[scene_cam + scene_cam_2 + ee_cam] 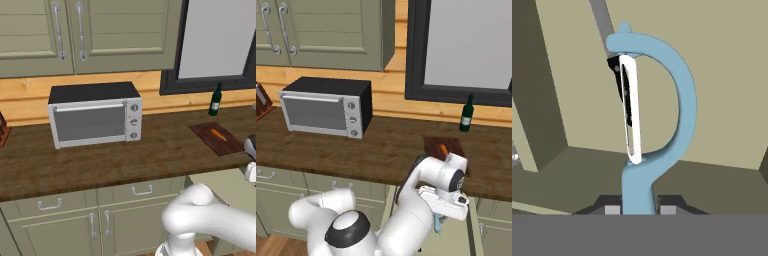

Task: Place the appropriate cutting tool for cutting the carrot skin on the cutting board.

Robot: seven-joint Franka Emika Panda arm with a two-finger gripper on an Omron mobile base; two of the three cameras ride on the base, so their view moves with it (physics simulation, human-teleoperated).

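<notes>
Light-blue peeler (662,100) gripped by its handle in the hand (639,207), blade up in hand view. Hand (438,220) hangs low, in front of the bench (381,150) edge, over an open drawer (456,240). Carrot (218,134) lies on the cutting board (210,142) near the bench's right end, by a green bottle (215,100). Toaster oven (95,115) at rear left.

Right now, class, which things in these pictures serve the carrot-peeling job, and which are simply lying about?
Serve the job:
- light blue plastic peeler, held in the gripper
- small orange carrot
- dark reddish-brown wooden cutting board, with the carrot on it

Lying about:
- silver toaster oven
- dark green glass bottle
</notes>
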